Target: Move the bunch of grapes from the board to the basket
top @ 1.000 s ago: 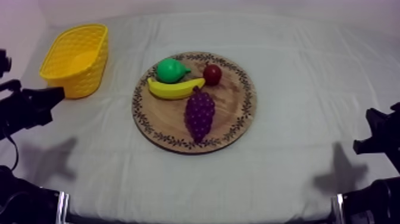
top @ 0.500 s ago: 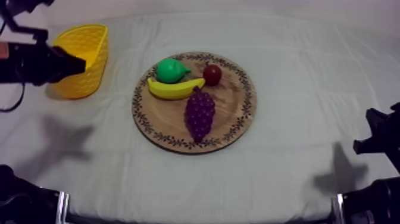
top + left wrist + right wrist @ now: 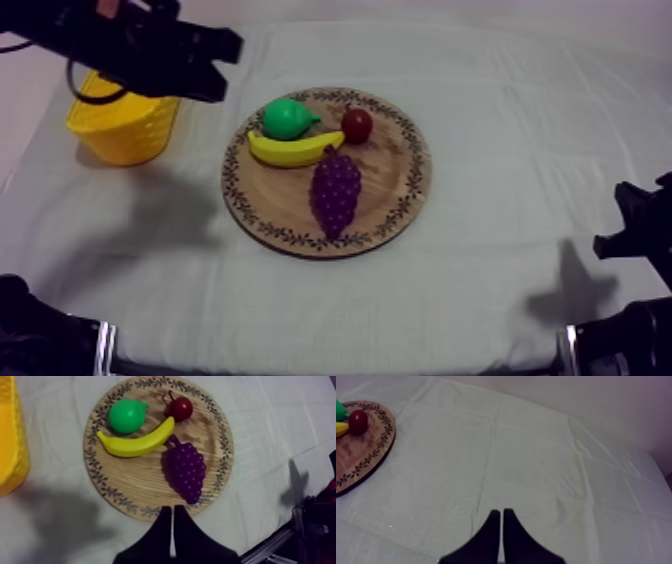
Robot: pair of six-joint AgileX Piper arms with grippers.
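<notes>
Banana [image 3: 290,150] and small red fruit [image 3: 357,125] lie just beside grapes [image 3: 335,192] on board [image 3: 396,192].

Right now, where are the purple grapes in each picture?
Top view: grapes on the board, below the banana's right tip.
Left wrist view: grapes on the board, just beyond the left claw.
Right wrist view: the board's edge with the small red fruit.
Shared landmark: the small red fruit near the grapes' stem.

Left gripper [image 3: 173,510]: two matte black fingers, tapering to a narrow wedge with a thin seam between them. Right gripper [image 3: 501,512]: identical. Left arm [image 3: 130,45] and right arm [image 3: 640,235]: black, blocky housings.
</notes>
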